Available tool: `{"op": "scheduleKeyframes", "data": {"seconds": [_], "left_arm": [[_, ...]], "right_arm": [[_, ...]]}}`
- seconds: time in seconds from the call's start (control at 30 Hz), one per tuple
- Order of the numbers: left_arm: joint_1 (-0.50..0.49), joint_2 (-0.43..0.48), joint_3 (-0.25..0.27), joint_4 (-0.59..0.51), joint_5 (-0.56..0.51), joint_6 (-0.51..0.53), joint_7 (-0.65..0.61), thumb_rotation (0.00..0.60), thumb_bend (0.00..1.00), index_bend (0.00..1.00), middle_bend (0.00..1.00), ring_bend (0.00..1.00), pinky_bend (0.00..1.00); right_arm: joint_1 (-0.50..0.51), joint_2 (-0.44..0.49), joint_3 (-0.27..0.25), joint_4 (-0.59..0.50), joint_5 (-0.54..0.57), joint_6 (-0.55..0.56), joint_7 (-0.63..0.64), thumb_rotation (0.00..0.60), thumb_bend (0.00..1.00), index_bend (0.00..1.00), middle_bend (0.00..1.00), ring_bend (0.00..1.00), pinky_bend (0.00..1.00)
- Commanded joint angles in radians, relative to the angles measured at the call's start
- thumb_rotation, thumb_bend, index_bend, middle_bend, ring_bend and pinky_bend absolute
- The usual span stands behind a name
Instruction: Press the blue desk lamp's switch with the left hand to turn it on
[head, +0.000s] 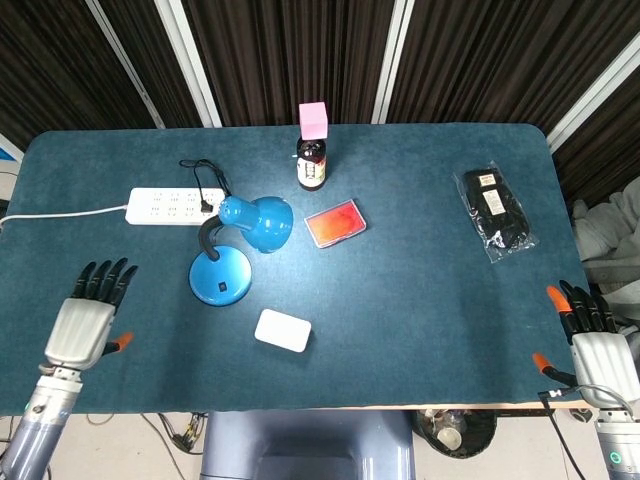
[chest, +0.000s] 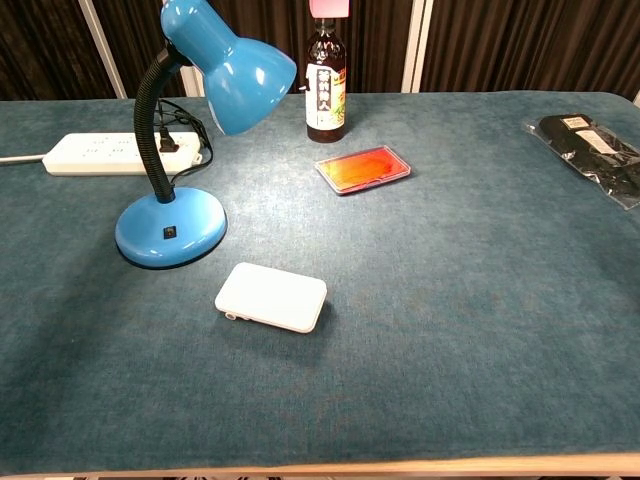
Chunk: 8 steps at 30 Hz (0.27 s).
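Both hands hold nothing: left hand (head: 82, 322) has its fingers (head: 104, 280) spread apart and pointing to 12 o'clock over the table (head: 420, 290) near the front-left edge, well apart from the lamp; right hand (head: 592, 342) sits at the front-right corner, fingers extended and apart. Blue desk lamp (head: 238, 248) stands left of table centre, round base (chest: 170, 234) with its small dark switch (chest: 170, 233) on top, shade (chest: 228, 62) angled toward 3 o'clock. Around the base: white power strip (head: 173, 206) at 11 o'clock, white box (head: 282, 330) at 5 o'clock, red case (head: 335, 222) at 2 o'clock, bottle (head: 311, 160) beyond it at 1 o'clock, black packet (head: 494, 212) far off at 3 o'clock.
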Motion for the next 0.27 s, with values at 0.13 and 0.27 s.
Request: {"op": "scheduleKeyframes", "data": {"seconds": [0.13,0.27], "left_arm": [[0.075,0.030,0.024,0.079,0.059,0.049,-0.110,0.600,0.08,0.00,0.00,0.00,0.03],[0.079,0.023,0.015,0.075,0.065,0.023,-0.110,0.600,0.08,0.00,0.00,0.00,0.03]], "right_arm": [[0.000,-0.001,0.000,-0.002,0.004,-0.002,-0.007,0.600,0.25,0.00,0.00,0.00,0.00],[-0.004,-0.001,0.001,-0.003,0.007,0.002,-0.009,0.600,0.25,0.00,0.00,0.00,0.00]]}}
